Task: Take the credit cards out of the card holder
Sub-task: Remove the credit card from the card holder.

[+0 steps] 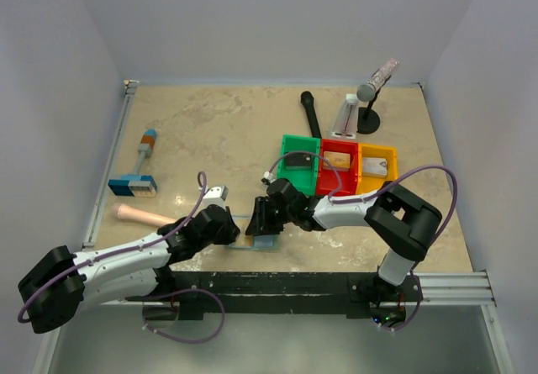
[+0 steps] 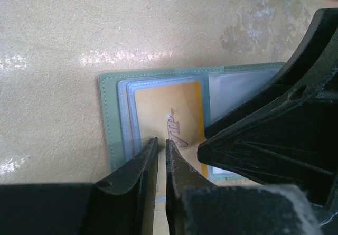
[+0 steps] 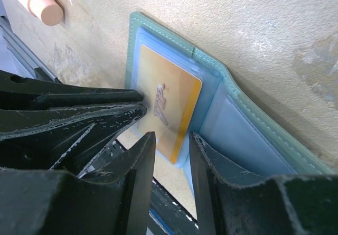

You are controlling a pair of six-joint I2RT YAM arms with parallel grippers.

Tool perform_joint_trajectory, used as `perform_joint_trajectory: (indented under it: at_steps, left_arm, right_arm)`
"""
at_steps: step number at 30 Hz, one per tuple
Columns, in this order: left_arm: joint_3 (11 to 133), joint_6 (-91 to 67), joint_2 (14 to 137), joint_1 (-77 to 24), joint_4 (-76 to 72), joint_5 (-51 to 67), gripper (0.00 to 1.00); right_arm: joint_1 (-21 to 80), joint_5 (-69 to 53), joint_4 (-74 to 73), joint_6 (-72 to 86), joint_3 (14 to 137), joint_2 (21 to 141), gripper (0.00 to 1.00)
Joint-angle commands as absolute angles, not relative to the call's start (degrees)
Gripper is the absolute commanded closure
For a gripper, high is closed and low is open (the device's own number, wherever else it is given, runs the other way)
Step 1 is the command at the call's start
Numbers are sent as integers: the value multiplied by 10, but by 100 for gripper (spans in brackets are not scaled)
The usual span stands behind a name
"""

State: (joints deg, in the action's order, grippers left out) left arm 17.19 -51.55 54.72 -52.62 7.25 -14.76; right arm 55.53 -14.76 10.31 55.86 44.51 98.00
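Observation:
The grey-blue card holder [image 1: 262, 242] lies open at the table's front edge, also in the left wrist view [image 2: 108, 119] and the right wrist view [image 3: 253, 140]. A tan-orange card [image 2: 169, 103] [image 3: 169, 87] sits in its clear sleeve. My left gripper [image 1: 238, 234] [image 2: 161, 141] is shut to a thin slit, tips over the card's surface; nothing shows between them. My right gripper [image 1: 262, 223] [image 3: 170, 137] is open, its fingers either side of the card's near corner. A dark card [image 1: 298, 160], a tan card [image 1: 337, 160] and a pale card [image 1: 377, 167] lie in the bins.
Green [image 1: 287, 149], red [image 1: 338, 144] and yellow [image 1: 378, 148] bins stand behind the right arm. A blue-and-orange block tool [image 1: 134, 181] and a beige dowel [image 1: 143, 215] [image 3: 37, 0] lie at the left. A black rod [image 1: 311, 113] and a small stand [image 1: 367, 105] are at the back.

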Motion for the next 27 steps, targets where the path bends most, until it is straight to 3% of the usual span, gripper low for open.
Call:
perform_joint_trajectory:
  at_steps: [1,27]
  left_arm:
    - [156,-520,543,-526,100,-157,82]
    - [142,-531,564,-526,89,-147,82]
  right_arm:
    - [553,-162,131,570,437,988,63]
    - [535,-193,362,617,359,1000,62]
